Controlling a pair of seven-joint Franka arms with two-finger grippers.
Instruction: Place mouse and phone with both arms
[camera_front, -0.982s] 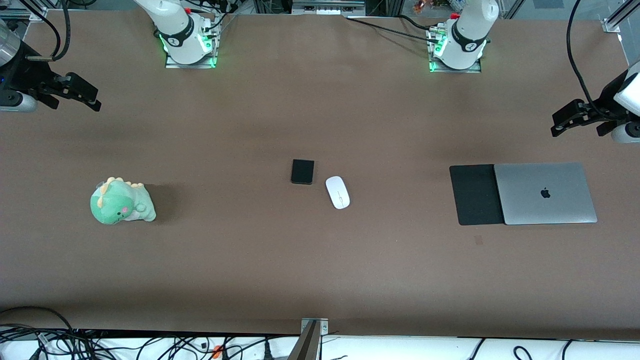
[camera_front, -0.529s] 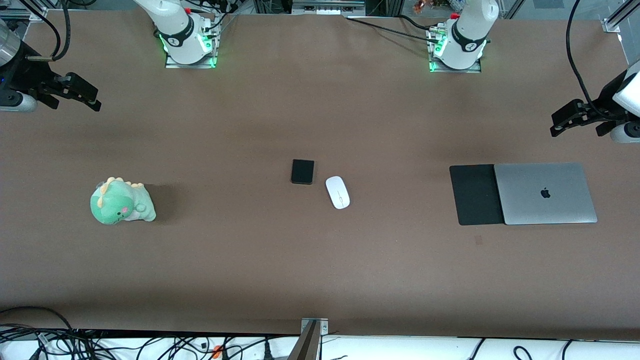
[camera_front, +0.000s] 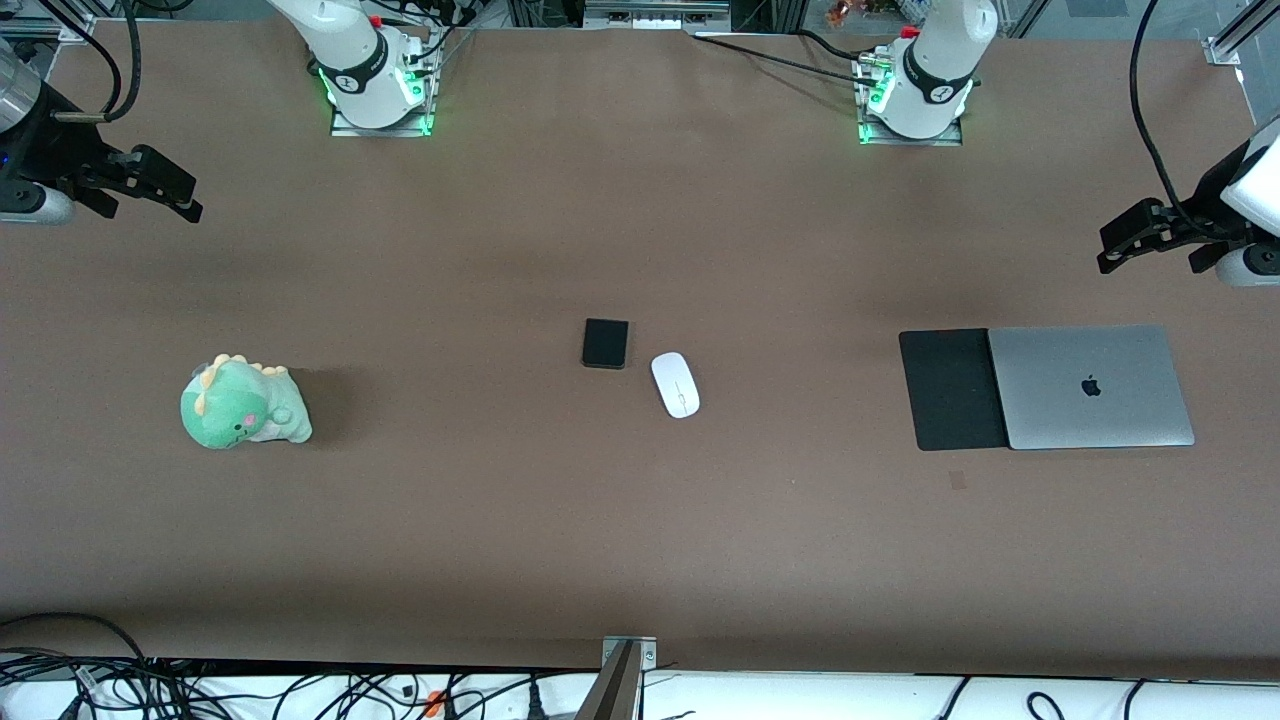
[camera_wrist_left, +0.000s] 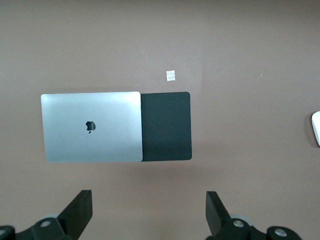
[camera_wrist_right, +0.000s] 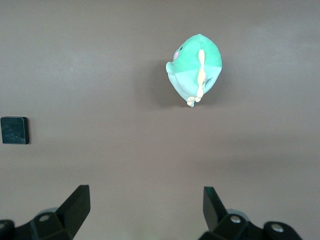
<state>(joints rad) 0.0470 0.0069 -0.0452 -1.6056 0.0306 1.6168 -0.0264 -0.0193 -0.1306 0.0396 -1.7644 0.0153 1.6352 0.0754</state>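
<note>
You have the small white oval mouse (camera_front: 675, 384) lying just beside the matte black rectangular phone (camera_front: 606, 343) (mid-tabletop (camera_front: 640, 520)), well apart from the closed silver laptop (camera_front: 1090, 387). The left gripper (camera_front: 1128, 239) hangs over bare tabletop near that laptop, fingers spread and empty; the right gripper (camera_front: 170, 192) waits likewise, released.

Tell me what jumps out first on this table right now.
The green plush dinosaur near the right arm's end, and the silver laptop lying partly on a black mat near the left arm's end. Mid-table, the white mouse sits beside the black phone; both grippers, left and right, hang open, holding nothing.
</note>
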